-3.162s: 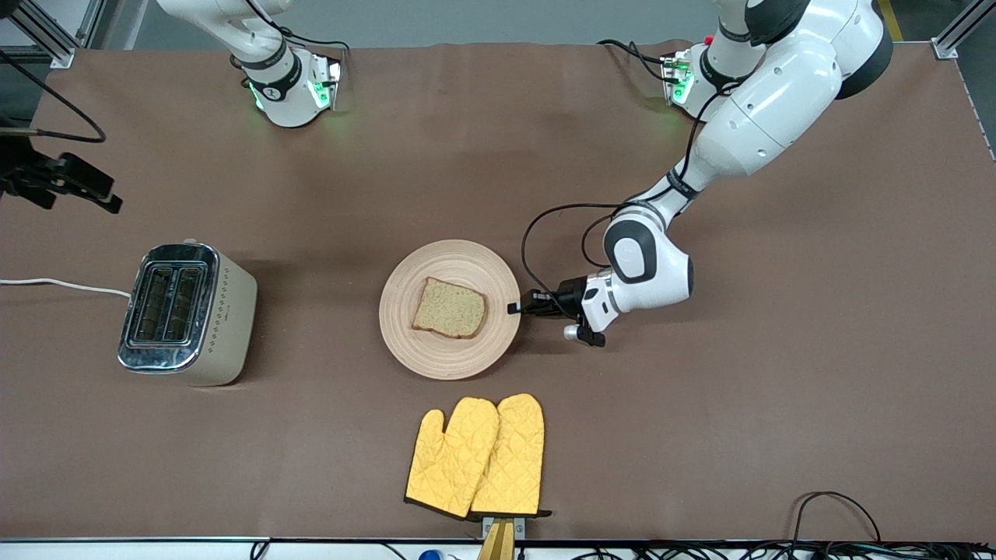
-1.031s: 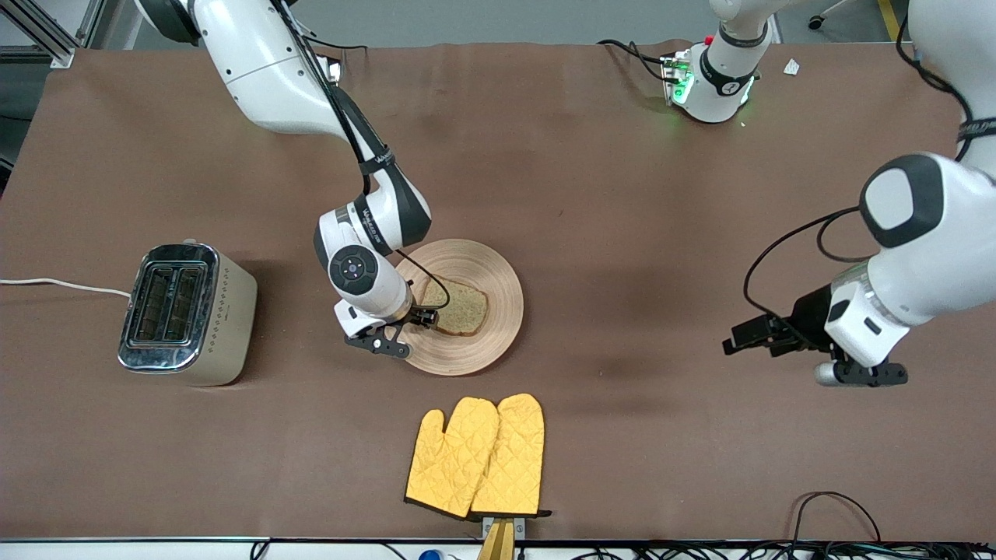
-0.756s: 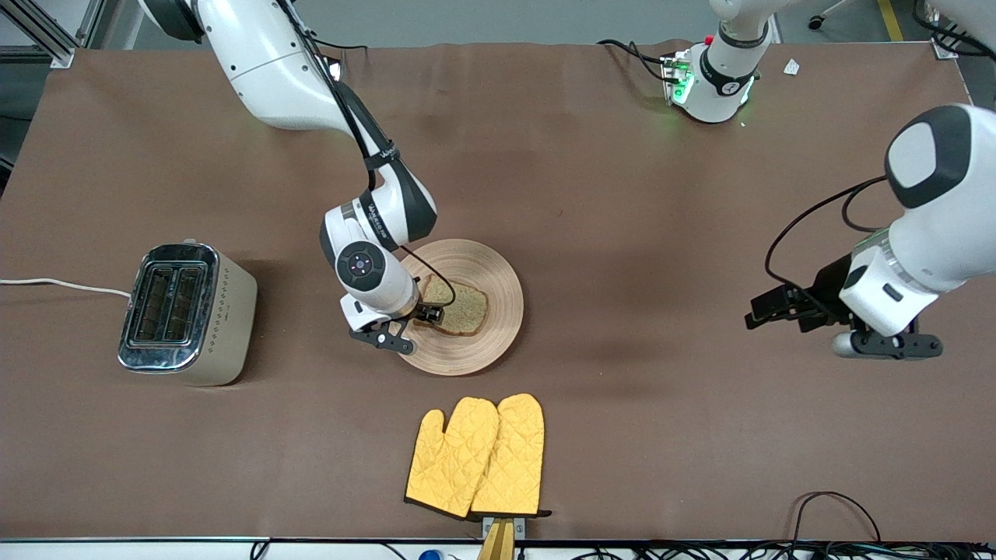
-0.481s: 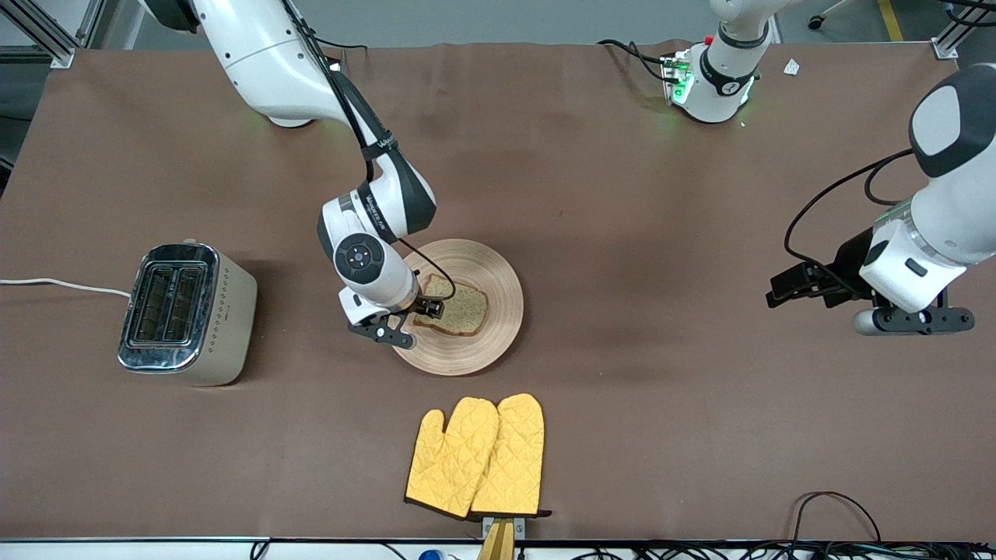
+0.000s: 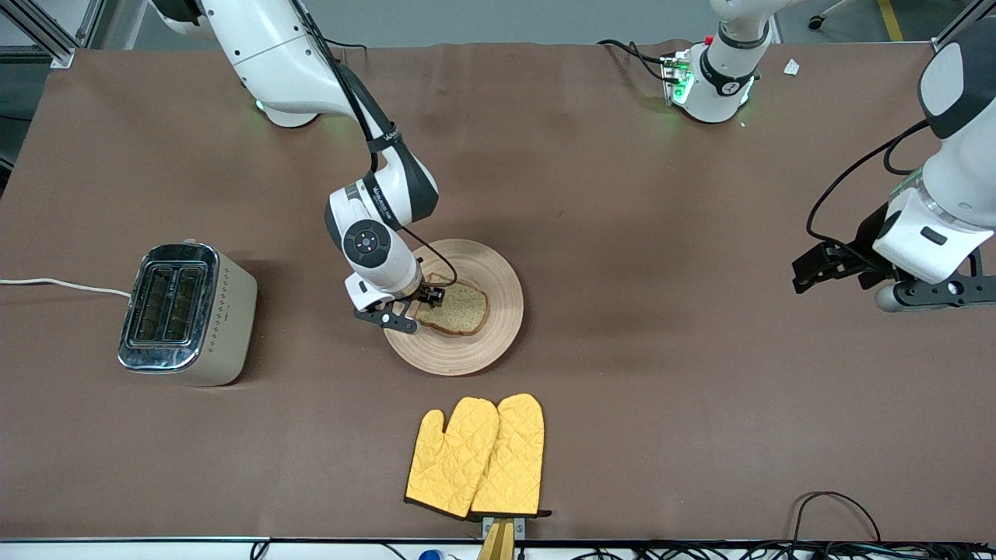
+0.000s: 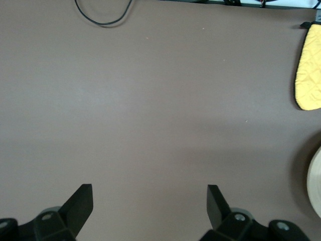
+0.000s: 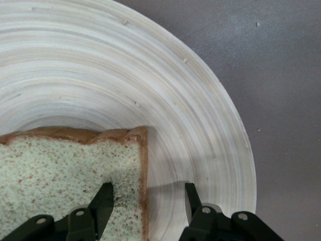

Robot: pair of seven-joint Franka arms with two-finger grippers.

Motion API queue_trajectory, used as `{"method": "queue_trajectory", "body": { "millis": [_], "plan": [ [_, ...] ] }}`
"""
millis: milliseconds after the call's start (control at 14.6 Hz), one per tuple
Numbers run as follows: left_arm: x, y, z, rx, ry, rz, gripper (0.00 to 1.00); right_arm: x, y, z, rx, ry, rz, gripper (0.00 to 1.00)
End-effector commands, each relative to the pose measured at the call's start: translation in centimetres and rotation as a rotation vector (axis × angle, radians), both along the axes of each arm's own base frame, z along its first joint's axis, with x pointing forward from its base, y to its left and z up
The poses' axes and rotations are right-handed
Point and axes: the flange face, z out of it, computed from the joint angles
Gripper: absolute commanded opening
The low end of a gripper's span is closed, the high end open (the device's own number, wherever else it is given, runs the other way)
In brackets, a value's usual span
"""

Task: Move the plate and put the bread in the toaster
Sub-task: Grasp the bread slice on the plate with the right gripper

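**A:** Start nearest the front camera. What lies there?

**B:** A pair of yellow oven mitts (image 5: 476, 456), well apart from the work. Farther from the camera sits the plate (image 5: 498, 327), with the bread (image 5: 459, 309) lying flat on it, near the middle.

**A:** And the jaws against the bread?

**B:** The right gripper (image 5: 426, 299) is down at the plate. In the right wrist view, one of its fingers (image 7: 103, 205) rests over the crumb and the other over bare plate (image 7: 210, 125), so the crust edge (image 7: 144, 175) runs between them. The jaws stand part open, astride that edge, holding nothing yet. That edge runs along the line of the fingers, so closing should pinch the slice through its thickness only if the tips get under it; I judge that the tricky part.

**A:** Which arm is nearer?

**B:** The right, plainly. The left gripper (image 5: 817, 268) hangs over bare table toward the left arm's end, jaws wide and empty, waiting.

**A:** How does the bread look?

**B:** Squarish, pale speckled crumb, darker crust, thin and soft-looking. The toaster stands toward the right arm's end, slots up and empty.
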Motion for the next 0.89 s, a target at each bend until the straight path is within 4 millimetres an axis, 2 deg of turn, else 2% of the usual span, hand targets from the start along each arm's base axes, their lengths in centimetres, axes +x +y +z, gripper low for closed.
{"method": "queue_trajectory", "body": {
  "millis": [0,137,481,550,687,825],
  "plan": [
    [-0.7,0.5,2.8,0.085,-0.013,0.001,1.00,-0.8,-0.1,0.6,0.015,0.005,-0.035,0.51],
    [-0.9,0.8,3.6,0.101,-0.012,0.001,1.00,-1.1,0.5,0.5,0.035,0.015,-0.055,0.39],
    [-1.3,0.6,3.9,0.109,0.002,0.000,1.00,-0.9,0.6,0.8,0.055,0.020,-0.076,0.04],
    [-1.4,0.6,3.9,0.108,0.004,0.002,1.00,-0.8,0.4,0.8,0.053,0.020,-0.078,0.01],
    [-1.4,0.7,3.9,0.110,0.005,0.002,1.00,-0.6,0.4,1.0,0.056,0.018,-0.078,0.00],
    [-1.5,0.5,4.1,0.111,0.002,0.000,1.00,-0.1,0.8,2.3,0.067,0.004,-0.067,0.00]
  ]
}}
